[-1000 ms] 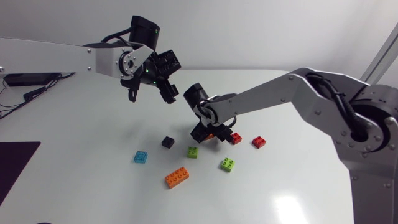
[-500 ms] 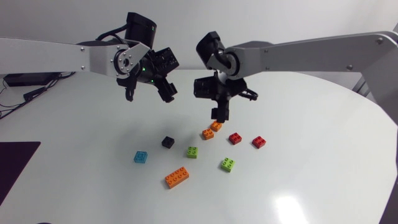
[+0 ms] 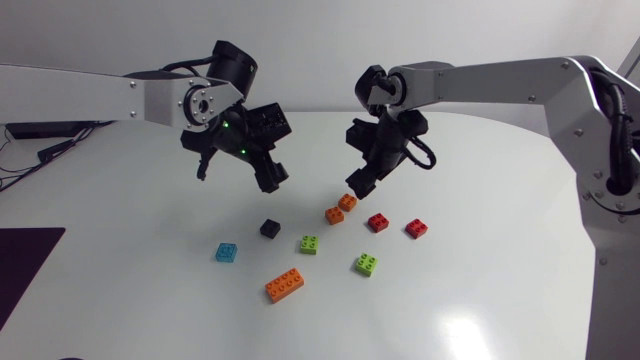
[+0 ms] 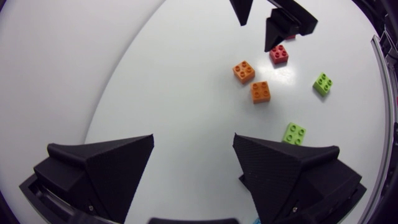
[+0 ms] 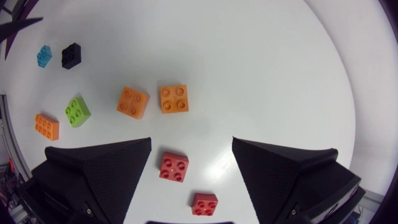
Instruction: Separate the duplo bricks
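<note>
two orange duplo bricks (image 5: pixel 174 98) sit just beside each other on the white table (image 3: pixel 480 290), other coloured bricks (image 3: pixel 366 264) scattered around. the right gripper (image 3: pixel 357 181) hovers above them, fingers spread, empty; the left gripper (image 3: pixel 240 172) hangs nearby, tilted, likewise spread.

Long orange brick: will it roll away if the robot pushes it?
Probably not: the long orange brick lies flat, studs up, square-edged, so it should slide or spin. It looks like stiff, light plastic.
</note>
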Controlling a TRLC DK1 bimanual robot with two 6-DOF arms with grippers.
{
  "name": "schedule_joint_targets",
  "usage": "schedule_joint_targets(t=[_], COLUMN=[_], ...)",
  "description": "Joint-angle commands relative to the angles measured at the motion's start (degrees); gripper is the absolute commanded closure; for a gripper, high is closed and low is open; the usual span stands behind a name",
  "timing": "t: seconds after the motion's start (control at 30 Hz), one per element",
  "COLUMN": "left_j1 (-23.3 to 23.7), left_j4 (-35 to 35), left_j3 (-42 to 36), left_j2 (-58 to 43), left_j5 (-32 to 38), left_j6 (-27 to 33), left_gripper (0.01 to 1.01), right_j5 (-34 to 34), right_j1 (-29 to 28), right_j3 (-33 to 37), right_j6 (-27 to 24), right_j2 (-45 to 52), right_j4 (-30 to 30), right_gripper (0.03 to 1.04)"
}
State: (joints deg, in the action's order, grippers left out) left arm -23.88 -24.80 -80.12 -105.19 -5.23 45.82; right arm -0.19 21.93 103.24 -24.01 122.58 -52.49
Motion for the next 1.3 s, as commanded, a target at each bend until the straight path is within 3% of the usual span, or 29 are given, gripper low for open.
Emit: schedule_joint_targets(t=[0.0, 0.23, 0.83, 0.97, 1.2, 1.27], left_j1=[-0.7, -2.5, -4.3, -4.5, -4.7, -4.8], left_j4=[-2.5, -9.1, -10.4, -10.4, -10.3, -10.3], left_j3=[0.0, 0.0, 3.7, 4.4, 5.9, 6.4], left_j2=[1.5, 1.4, 0.6, 0.6, 0.4, 0.5], left_j5=[-1.5, -4.7, -13.6, -14.3, -14.6, -14.8], left_j6=[0.5, -0.5, 3.1, 3.7, 5.5, 5.9], left_gripper=[0.139, 0.141, 0.141, 0.143, 0.143, 0.144], right_j5=[-1.6, -2.7, -2.5, -2.6, -2.3, -2.1], right_j1=[-0.7, -1.9, -2.1, -1.9, -2.0, -2.2], right_j3=[-0.4, -2.4, -11.8, -13.3, -15.3, -16.0], right_j6=[3.6, 6.4, 9.5, 9.9, 9.9, 9.6], right_j2=[1.5, 3.1, 2.5, 2.5, 1.8, 1.2], right_j4=[-1.2, -0.8, 3.2, 4.9, 7.4, 7.9], right_gripper=[0.14, 0.16, 0.25, 0.38, 0.7, 0.73])
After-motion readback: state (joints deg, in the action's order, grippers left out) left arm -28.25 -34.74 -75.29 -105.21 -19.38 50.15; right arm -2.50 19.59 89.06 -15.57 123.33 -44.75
